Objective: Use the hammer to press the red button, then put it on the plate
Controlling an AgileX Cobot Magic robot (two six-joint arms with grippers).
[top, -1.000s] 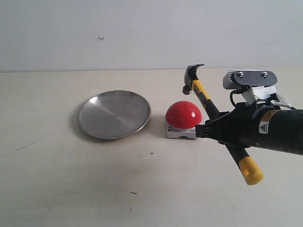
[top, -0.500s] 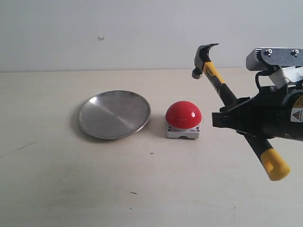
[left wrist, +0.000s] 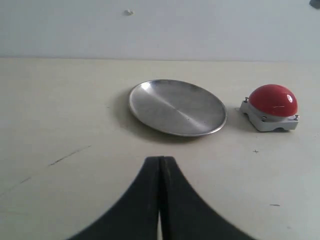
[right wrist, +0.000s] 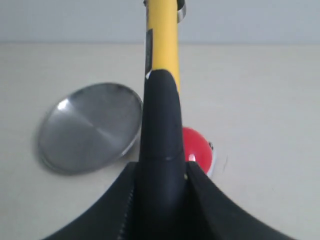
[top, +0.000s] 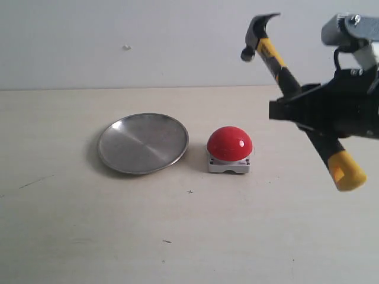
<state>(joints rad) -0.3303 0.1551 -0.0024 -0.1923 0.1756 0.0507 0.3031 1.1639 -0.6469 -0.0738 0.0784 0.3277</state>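
**Operator:** What have I got in the hands?

**Spotter:** Your right gripper is clamped on the small claw hammer with the dark steel head and black-and-yellow handle. The jaws pinch the black grip about halfway along. The hammer is in the air at a slant, head up and leaning toward the middle, with the yellow butt end low on the outer side. Your left gripper has its fingers pressed together on nothing and hangs low over the pale matte tabletop.

**Operator:** How far along am I?

**Spotter:** I'd say you're at the first step. The hammer head sits high above the glossy red dome button on its square grey-white base, a little to its right and well clear of it. Nothing here shows whether the button has been pressed. The round, shallow silver metal plate lies just beside the button on the left and has nothing on it, so setting the hammer down there is certainly left to do.

**Operator:** Anything about the surfaces I should know?

**Spotter:** The dome is smooth, rounded and shiny, so I'd expect a steel face that lands off-centre to skid down its side. The base has screws at the corners and looks like it simply rests on the table. The plate is brushed metal with a low raised rim. A long hammer will probably overhang that rim, and the hard metal may let it slide, so lower it gently.
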